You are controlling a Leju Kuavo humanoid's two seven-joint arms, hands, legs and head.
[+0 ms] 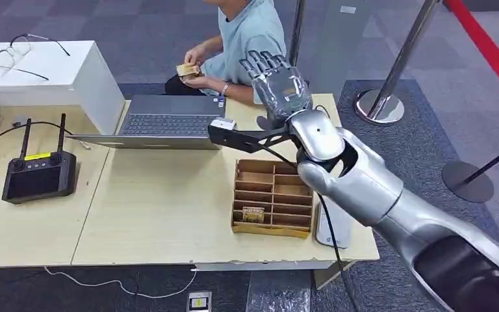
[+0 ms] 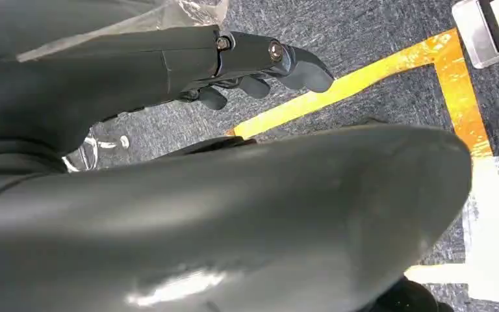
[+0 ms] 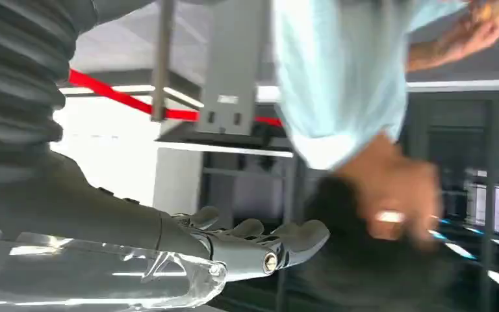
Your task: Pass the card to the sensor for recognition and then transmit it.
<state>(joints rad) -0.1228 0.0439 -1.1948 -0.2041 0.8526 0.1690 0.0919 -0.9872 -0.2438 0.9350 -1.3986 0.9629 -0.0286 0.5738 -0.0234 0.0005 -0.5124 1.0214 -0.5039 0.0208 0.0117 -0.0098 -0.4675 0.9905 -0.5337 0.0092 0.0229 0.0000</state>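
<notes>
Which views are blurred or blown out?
Head view: sharp, evenly lit. Right wrist view: motion blur on the person, bright background washed out behind the right hand. Left wrist view: a dark body part close to the lens is soft with a glare streak; left hand sharp.

A pale wood table (image 1: 156, 214) carries a brown tray (image 1: 273, 195), grey laptop (image 1: 169, 120), black controller (image 1: 39, 175) and white box (image 1: 52, 75).

Head view looks down on the table (image 1: 156, 214); wrist views sit close behind each robot hand.
</notes>
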